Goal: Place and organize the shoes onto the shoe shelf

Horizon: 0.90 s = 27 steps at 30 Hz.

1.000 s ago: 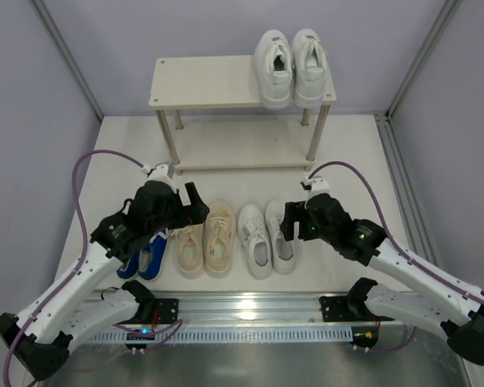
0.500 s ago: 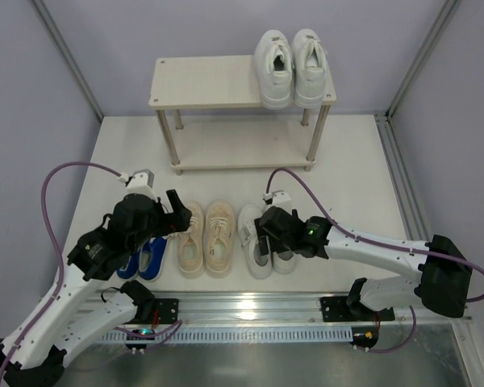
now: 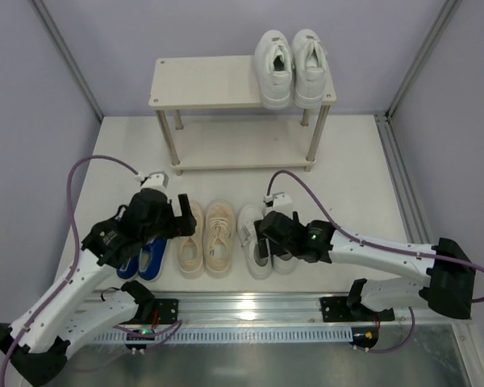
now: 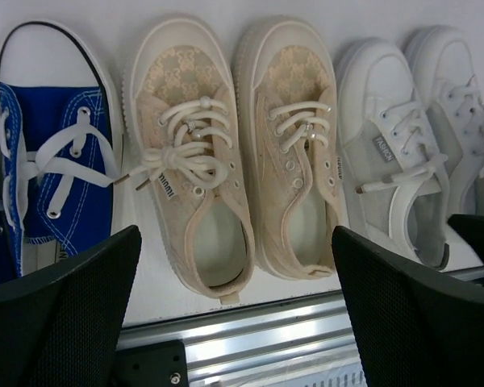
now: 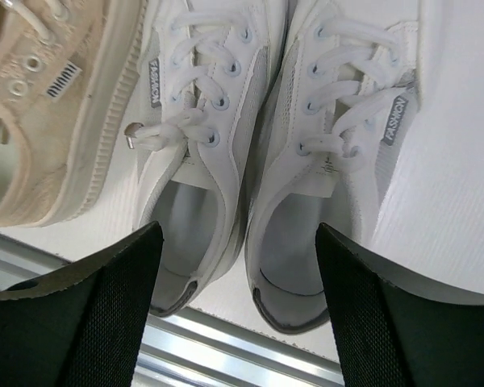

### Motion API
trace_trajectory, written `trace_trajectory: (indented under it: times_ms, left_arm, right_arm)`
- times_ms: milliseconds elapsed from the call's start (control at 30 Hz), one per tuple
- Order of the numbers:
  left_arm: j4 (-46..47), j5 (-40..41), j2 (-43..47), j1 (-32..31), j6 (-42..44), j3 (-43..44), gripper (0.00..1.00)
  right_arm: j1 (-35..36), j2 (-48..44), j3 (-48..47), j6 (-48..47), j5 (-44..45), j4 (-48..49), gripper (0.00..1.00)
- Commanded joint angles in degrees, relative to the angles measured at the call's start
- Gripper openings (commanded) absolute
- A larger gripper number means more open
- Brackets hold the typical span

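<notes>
Neither arm has hold of anything yet: the left gripper [image 4: 235, 242] hangs with its jaws spread wide above the beige canvas pair [image 4: 290, 161], and the right gripper [image 5: 239, 234] is just as wide open over the smaller white pair [image 5: 242, 121]. All three unshelved pairs sit in one tight row across the lower middle of the overhead view, the blue pair [image 3: 145, 258] at the left end, shoes touching or nearly so. That crowding is what worries me. Each gripper's spread is only about one shoe wide at most, so a straight descent could shove a neighbour out of line. There is also a loose lace end [image 5: 133, 139] lying across the left white shoe (the kind of thing a finger snags and drags). The arms are working on adjacent pairs, so if both go down and lift together their wrists could bump. A shoe pinched only by its soft heel rim would likely droop and swing on the way up. The shoe shelf [image 3: 210, 85] stands at the top of the frame with only the large white pair [image 3: 289, 64] on its upper right; the lower board has little headroom, and a tilted shoe could clip the edge there.
</notes>
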<state>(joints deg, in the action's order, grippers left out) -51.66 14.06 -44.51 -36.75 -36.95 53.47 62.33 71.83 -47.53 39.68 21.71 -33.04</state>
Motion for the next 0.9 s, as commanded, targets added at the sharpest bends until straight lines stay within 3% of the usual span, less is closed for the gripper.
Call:
trace_trajectory:
  times_ms: [0, 133, 267, 367, 633, 700, 800, 867]
  left_arm:
    - [-1.52, -3.95, -4.16, -0.25, 1.36, 0.76, 1.00]
    - [-0.02, -6.60, -8.74, -1.74, -0.40, -0.47, 0.93]
    - [0.59, -3.35, -13.14, -4.46, -2.33, -2.40, 0.88]
    - [-1.86, 4.96, -13.32, -5.08, -4.35, -2.50, 0.86]
    - [-14.16, 15.38, -14.46, -3.86, -2.26, 8.04, 1.00]
    - [-14.61, 13.55, -15.86, 0.17, 2.64, 9.81, 1.00]
    - [-12.07, 2.22, -18.40, 5.19, 5.74, 9.28, 0.97]
    - [-10.05, -4.18, -19.56, 5.02, 5.31, 9.11, 0.93]
  right_arm:
    - [0.43, -7.39, -3.97, -0.04, 3.51, -2.29, 0.79]
    - [0.43, -14.95, -5.12, -1.09, 7.27, -4.66, 0.80]
    - [0.43, -20.05, -5.65, -1.80, 10.44, -7.12, 0.81]
    - [0.43, -21.29, -5.56, -1.71, 11.15, -7.74, 0.81]
    - [0.43, -23.57, -2.92, -3.29, 11.15, -6.43, 0.83]
    - [0.43, -24.46, -1.43, -3.99, 11.16, -4.94, 0.84]
    - [0.43, -26.39, 0.76, -5.05, 10.28, -2.56, 0.85]
    - [0.43, -26.92, 1.38, -5.05, 10.10, -2.12, 0.85]
